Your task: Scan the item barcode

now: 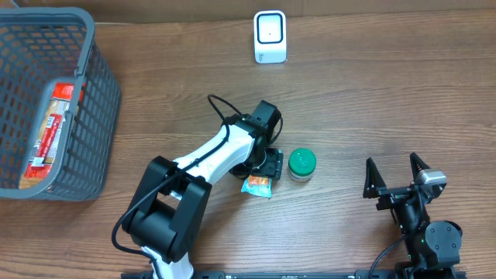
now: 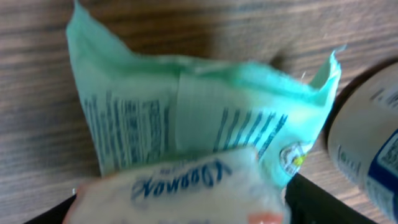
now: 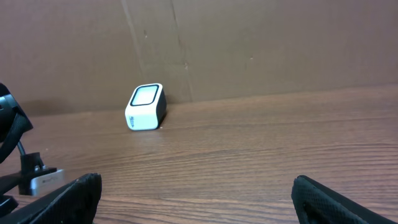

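Observation:
A mint-green and white snack packet point(image 1: 256, 186) lies on the wooden table just left of a green-lidded jar point(image 1: 301, 164). My left gripper point(image 1: 267, 166) hangs low over the packet. In the left wrist view the packet point(image 2: 186, 118) fills the frame, printed back side up. It reaches down between my left gripper's point(image 2: 180, 211) widely spread black fingers point(image 2: 317, 205). The white barcode scanner point(image 1: 270, 36) stands at the far middle of the table, also seen from the right wrist as the scanner point(image 3: 145, 107). My right gripper point(image 1: 397, 182) rests open at the near right, with nothing between its fingers.
A grey plastic basket point(image 1: 93, 101) at the far left holds an orange-red packet point(image 1: 48, 136). The jar's white side point(image 2: 367, 155) sits close to the right of the left gripper. A cardboard wall point(image 3: 249, 43) closes off the back behind the scanner.

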You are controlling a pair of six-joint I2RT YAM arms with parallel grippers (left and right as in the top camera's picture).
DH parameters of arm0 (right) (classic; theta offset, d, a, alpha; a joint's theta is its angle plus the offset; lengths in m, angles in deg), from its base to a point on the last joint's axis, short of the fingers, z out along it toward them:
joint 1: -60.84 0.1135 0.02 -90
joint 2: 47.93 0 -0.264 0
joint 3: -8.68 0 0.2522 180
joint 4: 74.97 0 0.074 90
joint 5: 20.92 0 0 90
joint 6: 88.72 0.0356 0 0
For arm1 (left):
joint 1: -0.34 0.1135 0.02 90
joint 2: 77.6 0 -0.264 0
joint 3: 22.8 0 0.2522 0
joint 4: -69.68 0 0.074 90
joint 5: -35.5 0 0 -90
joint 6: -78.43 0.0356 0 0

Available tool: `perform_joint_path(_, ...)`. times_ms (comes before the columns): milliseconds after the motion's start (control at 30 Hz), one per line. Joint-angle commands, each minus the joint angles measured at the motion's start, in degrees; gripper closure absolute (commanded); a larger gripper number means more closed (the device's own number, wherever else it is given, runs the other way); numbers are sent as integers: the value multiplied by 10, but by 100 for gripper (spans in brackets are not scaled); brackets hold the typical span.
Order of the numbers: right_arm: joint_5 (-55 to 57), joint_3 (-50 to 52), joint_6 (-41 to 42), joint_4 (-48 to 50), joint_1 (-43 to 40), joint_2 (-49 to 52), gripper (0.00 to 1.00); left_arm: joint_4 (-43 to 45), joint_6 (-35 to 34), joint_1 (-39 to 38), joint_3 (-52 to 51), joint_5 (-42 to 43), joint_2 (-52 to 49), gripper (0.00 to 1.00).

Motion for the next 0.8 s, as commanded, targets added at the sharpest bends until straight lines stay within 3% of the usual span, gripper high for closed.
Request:
perform_joint_path(0, 3, 6, -2, 3, -4, 0, 0, -21, -6, -3, 43, 6, 2, 20)
perform_joint_path(167, 3, 6, -2, 3, -4, 0, 0, -59, -2, -3, 101, -36, 2, 13)
perform_joint_path(767, 3, 6, -2, 3, -4, 0, 0, -97, 4, 8, 262, -52, 2, 12)
